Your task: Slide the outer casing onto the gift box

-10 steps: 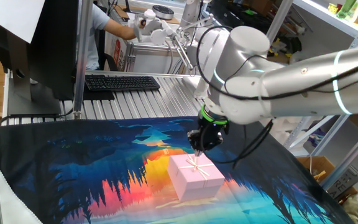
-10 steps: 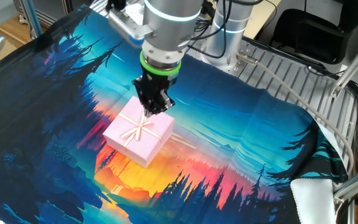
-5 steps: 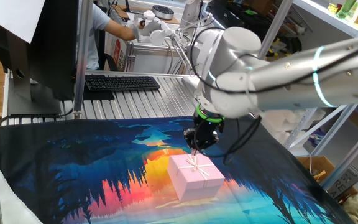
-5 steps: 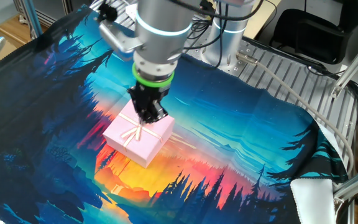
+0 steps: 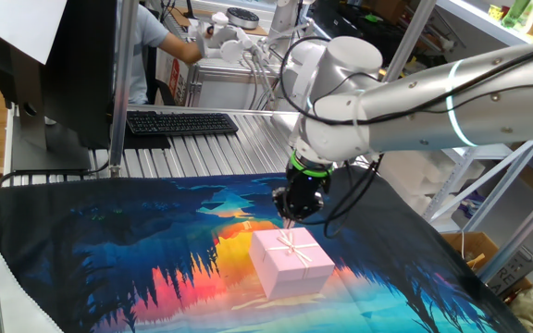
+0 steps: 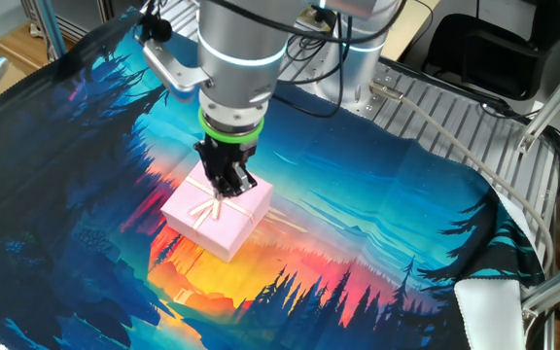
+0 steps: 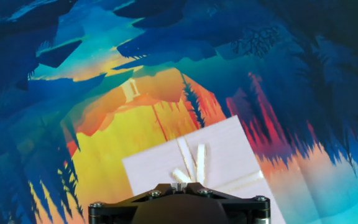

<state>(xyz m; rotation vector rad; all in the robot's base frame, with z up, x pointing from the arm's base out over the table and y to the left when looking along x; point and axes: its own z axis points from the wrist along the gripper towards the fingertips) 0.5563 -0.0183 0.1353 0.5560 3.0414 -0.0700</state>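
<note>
The outer casing (image 5: 292, 264), a pale pink sleeve with a cream ribbon cross and bow, lies flat on the printed mat; it also shows in the other fixed view (image 6: 212, 216) and the hand view (image 7: 197, 162). My gripper (image 5: 291, 213) is shut and empty, its tips just over the casing's top near the bow (image 6: 227, 185). In the hand view the fingertips (image 7: 180, 184) are pressed together right above the bow. The gift box with the dark inside is not visible; I cannot tell whether it is inside the casing.
The colourful forest-print mat (image 5: 109, 240) covers the table. A black keyboard (image 5: 179, 122) lies on the metal slats behind it, and a person (image 5: 151, 37) sits beyond. A white cloth (image 6: 489, 306) lies at the mat's corner.
My gripper has shifted a little sideways across the casing's top, staying near the bow, still shut. The casing has barely moved.
</note>
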